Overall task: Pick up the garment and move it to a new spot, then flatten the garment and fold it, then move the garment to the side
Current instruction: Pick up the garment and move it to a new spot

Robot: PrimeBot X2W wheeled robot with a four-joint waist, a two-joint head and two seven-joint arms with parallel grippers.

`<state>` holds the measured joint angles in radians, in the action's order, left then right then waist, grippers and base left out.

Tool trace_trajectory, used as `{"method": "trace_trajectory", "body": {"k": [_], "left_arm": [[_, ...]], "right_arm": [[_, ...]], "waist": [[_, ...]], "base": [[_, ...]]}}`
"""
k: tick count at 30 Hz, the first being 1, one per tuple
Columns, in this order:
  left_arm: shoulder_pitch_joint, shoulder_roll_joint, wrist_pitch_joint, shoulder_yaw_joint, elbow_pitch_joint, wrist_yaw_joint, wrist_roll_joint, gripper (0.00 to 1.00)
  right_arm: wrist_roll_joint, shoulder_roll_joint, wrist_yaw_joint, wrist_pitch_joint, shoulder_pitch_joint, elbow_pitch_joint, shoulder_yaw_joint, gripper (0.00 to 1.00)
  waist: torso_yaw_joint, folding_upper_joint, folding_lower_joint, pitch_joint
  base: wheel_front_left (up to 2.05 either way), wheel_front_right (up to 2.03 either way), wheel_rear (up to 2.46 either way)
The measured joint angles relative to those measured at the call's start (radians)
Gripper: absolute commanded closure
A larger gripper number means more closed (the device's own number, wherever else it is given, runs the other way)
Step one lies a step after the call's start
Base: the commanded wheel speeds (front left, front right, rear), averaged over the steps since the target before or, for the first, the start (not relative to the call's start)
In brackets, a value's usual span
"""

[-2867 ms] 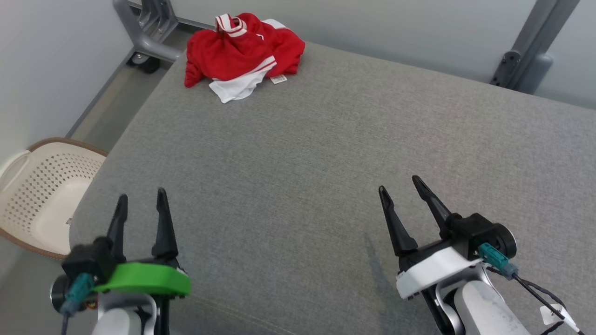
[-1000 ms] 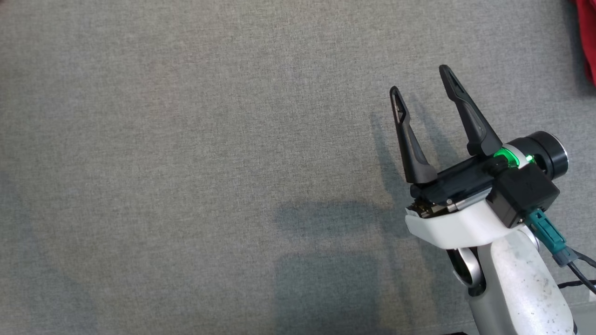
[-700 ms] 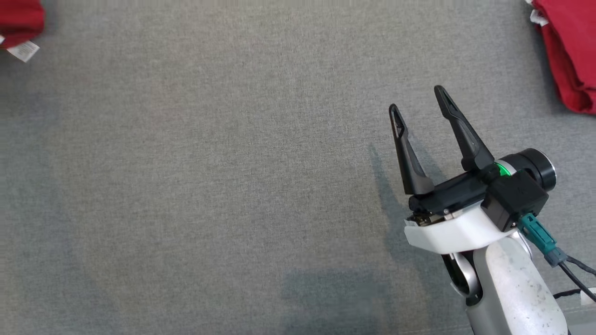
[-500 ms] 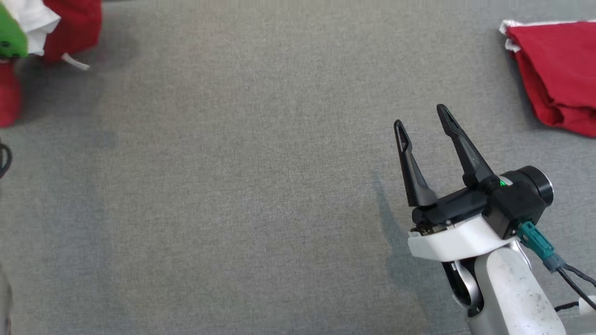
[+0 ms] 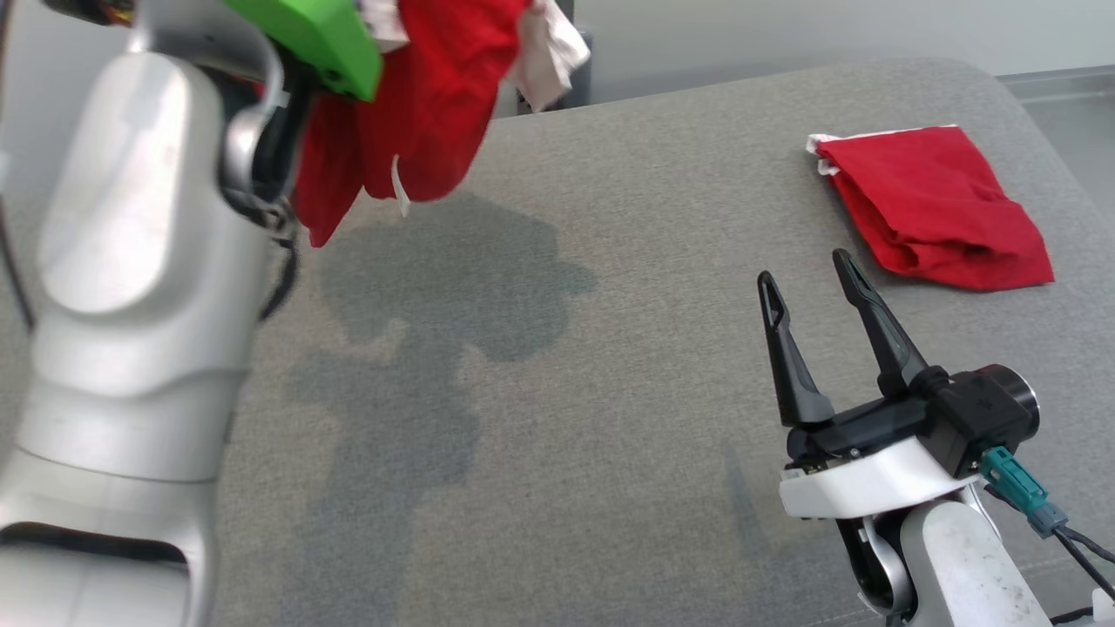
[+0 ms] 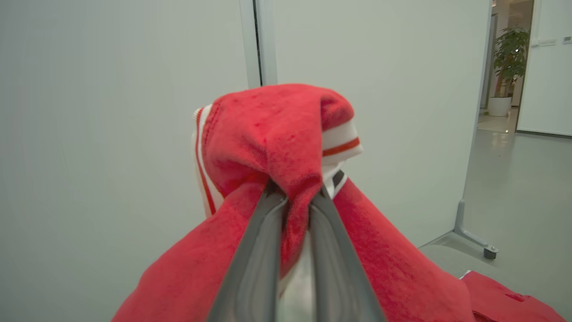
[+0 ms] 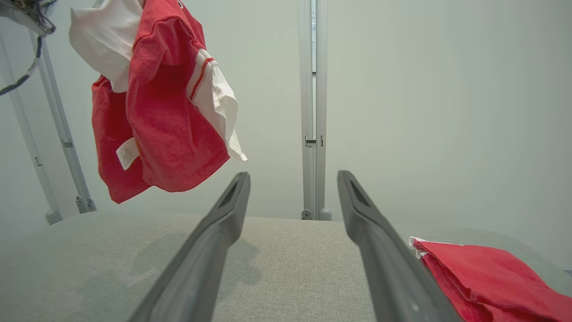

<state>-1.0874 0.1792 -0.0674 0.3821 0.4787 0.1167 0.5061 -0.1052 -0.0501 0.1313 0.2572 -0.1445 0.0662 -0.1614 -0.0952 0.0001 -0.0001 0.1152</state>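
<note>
The left gripper [image 6: 295, 197] pinches the red-and-white garment [image 5: 427, 104], which hangs in the air over the padded table's [image 5: 566, 418] left part. The right gripper [image 5: 803, 266], jaws spread, hovers near a folded red cloth [image 5: 936, 209] at the far right edge

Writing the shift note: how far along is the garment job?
Done: the red-and-white garment hangs clear of the grey surface, pinched in the shut left gripper. In hand: carrying it to a new spot; the right gripper is open, empty. Left: laying down, flattening, folding, moving aside. A folded red garment lies at the right.
</note>
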Motion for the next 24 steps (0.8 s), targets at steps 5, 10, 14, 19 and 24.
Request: {"method": "trace_trajectory", "body": {"k": [5, 10, 14, 19, 24], "left_arm": [[0.116, -0.102, -0.031, 0.046, -0.123, -0.069, 0.049, 1.00], [0.256, -0.127, 0.002, 0.052, -0.168, -0.182, 0.136, 1.00], [0.353, -0.130, 0.069, 0.061, -0.099, -0.248, 0.182, 1.00], [0.410, -0.115, 0.161, 0.065, 0.073, -0.277, 0.160, 1.00], [0.435, -0.081, 0.237, 0.038, 0.223, -0.271, 0.162, 0.61]], "right_arm": [[-0.007, -0.001, 0.000, 0.001, 0.011, -0.002, 0.019, 0.00], [-0.012, -0.001, 0.000, 0.004, 0.008, -0.006, 0.031, 0.00], [-0.018, 0.000, 0.000, 0.005, -0.009, -0.015, 0.030, 0.00], [-0.026, 0.000, 0.000, 0.005, -0.031, -0.017, 0.028, 0.00], [-0.025, 0.000, 0.000, 0.005, -0.032, -0.028, 0.036, 0.00]], "waist": [[-0.051, 0.0000, 0.0000, -0.015], [-0.079, 0.0000, 0.0000, 0.001], [-0.089, 0.0000, 0.0000, 0.031], [-0.099, 0.0000, 0.0000, 0.069], [-0.101, 0.0000, 0.0000, 0.093]], "base": [[0.00, 0.00, 0.00], [0.00, 0.00, 0.00], [0.00, 0.00, 0.00], [0.00, 0.00, 0.00], [0.00, 0.00, 0.00]]}}
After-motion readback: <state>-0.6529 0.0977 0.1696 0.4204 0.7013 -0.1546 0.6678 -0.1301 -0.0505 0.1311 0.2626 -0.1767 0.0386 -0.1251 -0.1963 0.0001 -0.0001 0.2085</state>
